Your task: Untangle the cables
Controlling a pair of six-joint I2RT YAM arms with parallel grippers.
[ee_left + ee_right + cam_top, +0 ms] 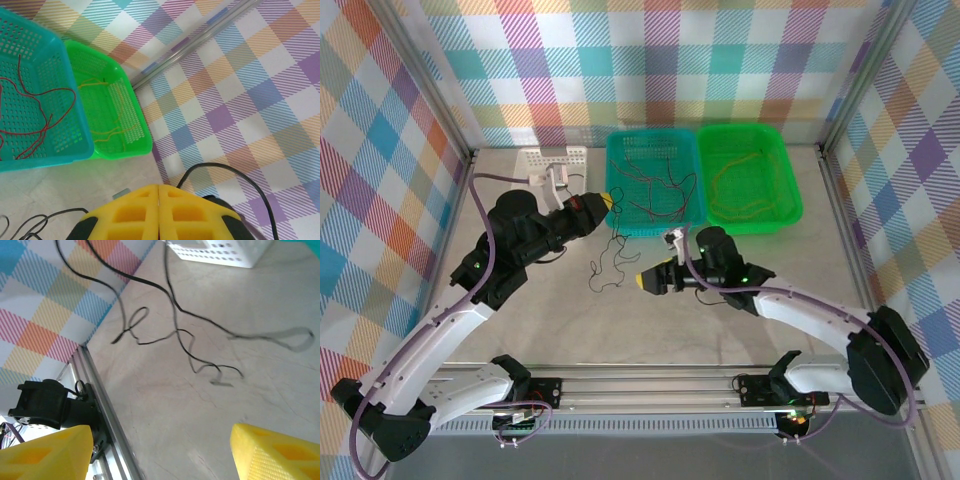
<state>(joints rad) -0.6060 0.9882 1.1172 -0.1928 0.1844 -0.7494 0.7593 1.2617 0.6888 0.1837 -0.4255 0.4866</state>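
Pale marbled surface (570,330) inside checkered walls (720,60). Left end effector (159,210) pinched together, black cable (200,318) dangling from it; right end effector (160,455) wide, empty.

Left gripper (159,210) sits at the bottom edge, yellow pads (132,216) pressed flat together, a black cable (226,170) arcing just beside them. Red cables (50,117) sprawl in the teal basket (80,125); orange cables (107,132) lie in the green basket (131,95) alongside.
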